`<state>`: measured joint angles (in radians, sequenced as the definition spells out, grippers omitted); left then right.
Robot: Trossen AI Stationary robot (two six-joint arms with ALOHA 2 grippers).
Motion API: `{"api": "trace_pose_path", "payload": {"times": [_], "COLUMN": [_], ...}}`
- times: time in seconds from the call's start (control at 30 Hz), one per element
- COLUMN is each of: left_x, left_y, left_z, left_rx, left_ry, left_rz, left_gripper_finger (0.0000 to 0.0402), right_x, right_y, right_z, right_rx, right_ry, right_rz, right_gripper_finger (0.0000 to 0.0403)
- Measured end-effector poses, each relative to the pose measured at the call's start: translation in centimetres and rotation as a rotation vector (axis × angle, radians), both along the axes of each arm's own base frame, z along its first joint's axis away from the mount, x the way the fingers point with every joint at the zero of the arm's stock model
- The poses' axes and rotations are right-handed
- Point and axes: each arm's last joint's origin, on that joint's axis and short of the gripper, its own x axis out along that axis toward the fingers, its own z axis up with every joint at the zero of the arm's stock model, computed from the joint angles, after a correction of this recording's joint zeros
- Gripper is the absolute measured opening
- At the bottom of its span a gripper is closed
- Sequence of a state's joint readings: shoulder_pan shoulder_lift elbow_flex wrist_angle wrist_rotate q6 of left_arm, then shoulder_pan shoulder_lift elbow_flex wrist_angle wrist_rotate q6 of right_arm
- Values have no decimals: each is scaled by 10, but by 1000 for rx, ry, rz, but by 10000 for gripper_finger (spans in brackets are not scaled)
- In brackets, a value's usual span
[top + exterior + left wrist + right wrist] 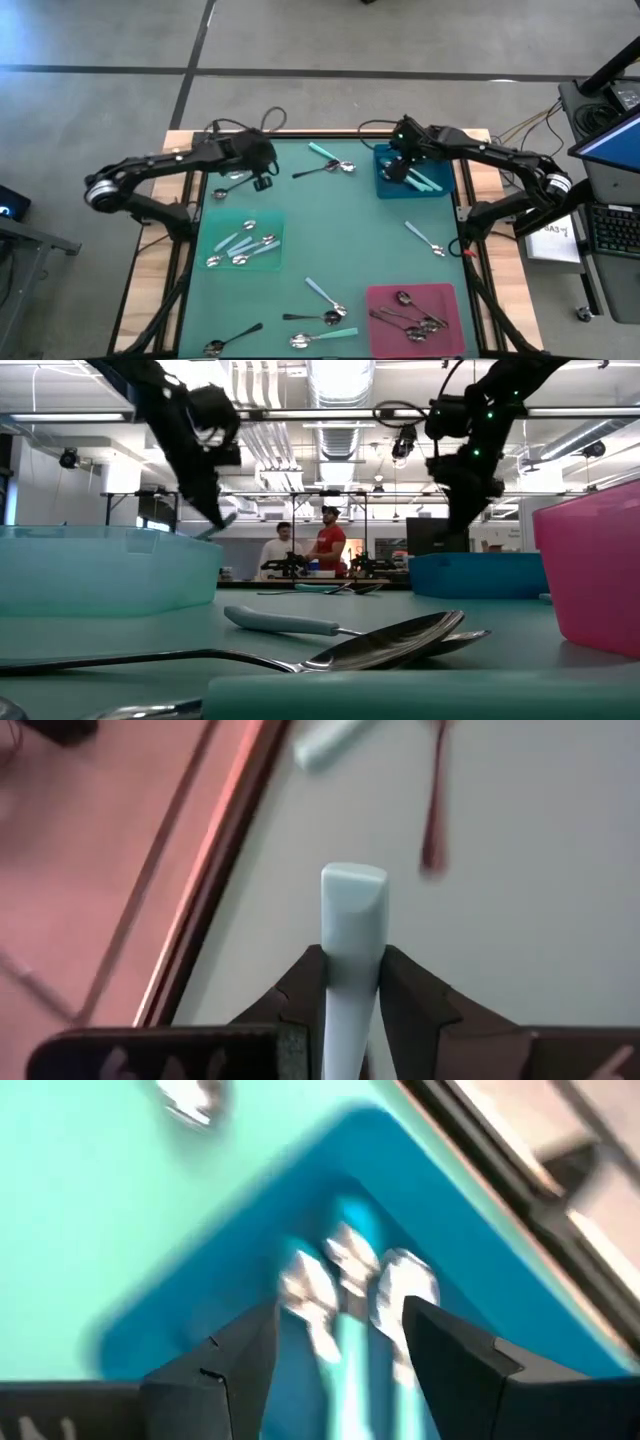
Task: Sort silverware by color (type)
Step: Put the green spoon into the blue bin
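My left gripper (258, 178) hangs over the table's far left part, shut on a pale blue-handled spoon (232, 187). My right gripper (400, 168) hovers open over the blue tray (440, 188), which holds teal-handled spoons (350, 1275); its fingers touch nothing. A pale teal tray (268, 222) holds pale blue spoons, and a pink tray (385, 300) holds dark metal ones. Loose spoons lie flat on the mat: a teal one (322, 152) and a dark one (325, 170) at the far side, a pale blue one (425, 238) at the right, and several (320, 315) near the front edge. My left gripper pinches the pale blue spoon's handle (352, 975) between its two fingers (300, 995). The handle's free end (353, 885) sticks out past the fingertips, and the fingers lie along the handle. The low view shows the spoon (215, 528) lifted clear, slanting below the gripper.
A wooden rim (150, 260) frames the green mat. Bare mat (350, 230) lies between the three trays. Cables run along the far edge (270, 122). People stand far behind the table (325, 545) in the low view.
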<state>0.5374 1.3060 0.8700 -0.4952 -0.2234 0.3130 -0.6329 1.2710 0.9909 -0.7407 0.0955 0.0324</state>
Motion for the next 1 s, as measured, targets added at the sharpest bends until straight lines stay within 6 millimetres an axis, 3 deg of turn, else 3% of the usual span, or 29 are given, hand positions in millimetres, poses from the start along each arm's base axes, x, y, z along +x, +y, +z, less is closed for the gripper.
{"api": "trace_pose_path", "payload": {"times": [0.23, 0.47, 1.0], "left_x": [-10, -9, 56], "left_y": [-9, -17, -43], "left_z": [37, 54, 73], "left_rx": [9, -59, -145], "left_ry": [-284, -494, -993], "left_rz": [11, -9, -326], "left_gripper_finger": [55, 55, 55], "right_x": [29, 55, 87], "right_y": [15, 36, 67], "right_z": [10, 22, 55], "right_rx": [8, -75, -225], "right_ry": [-247, -395, -758], "right_rz": [167, 311, 445], "right_gripper_finger": [205, 205, 205]}}
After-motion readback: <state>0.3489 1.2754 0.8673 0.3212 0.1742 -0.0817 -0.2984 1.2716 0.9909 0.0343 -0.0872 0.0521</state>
